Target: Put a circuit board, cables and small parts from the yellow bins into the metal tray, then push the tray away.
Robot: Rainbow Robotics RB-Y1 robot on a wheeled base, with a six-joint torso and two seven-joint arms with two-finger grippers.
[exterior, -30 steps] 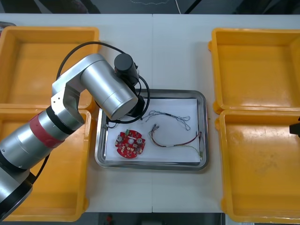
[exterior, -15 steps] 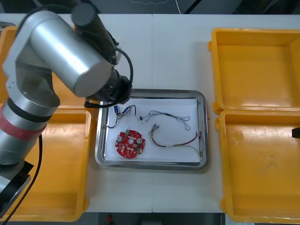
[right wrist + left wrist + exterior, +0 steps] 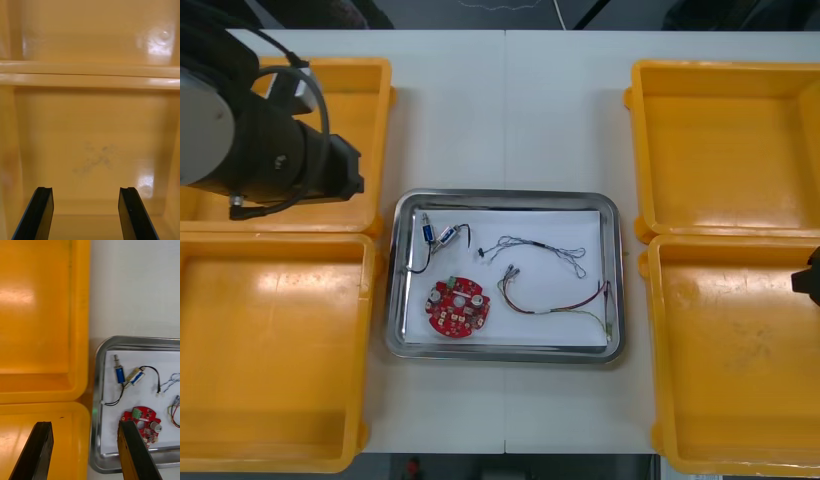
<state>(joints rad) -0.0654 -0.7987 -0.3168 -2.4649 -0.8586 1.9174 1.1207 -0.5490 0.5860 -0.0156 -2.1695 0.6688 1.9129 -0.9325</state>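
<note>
The near left bin [image 3: 270, 350] and the near right bin [image 3: 730, 360] are sitting at the near corners of the desk [image 3: 505, 110]. The right gripper [image 3: 86, 188] is hanging over the near right bin at the desk's right edge, just where it was a second ago. Its fingers are spread wide and gripping nothing.

Between the bins, the tray [image 3: 505, 355] is sitting at the middle of the desk, white inside. The circuit board [image 3: 458, 308] is lying toward the tray's near left corner. The red and yellow cable [image 3: 555, 300] is curling toward its right side, and the blue and white cable [image 3: 535, 248] is trailing across the middle beyond them. None of the three has shifted. The small metal parts [image 3: 435, 237], joined to a black cable [image 3: 116, 401], are resting in the tray's far left corner. A second ago the left arm was stretching over that corner and hiding them.

Farther off, the left arm [image 3: 270, 150] is now hovering over the far left bin [image 3: 365, 90], off the tray, having lifted and pulled back to the left. The left gripper [image 3: 84, 423] is keeping its fingers spread apart, pinching nothing. It is hanging above the rims where the two left bins meet, just beside the tray's left edge. The far right bin [image 3: 725, 140] is sitting unchanged at the desk's far right corner.
</note>
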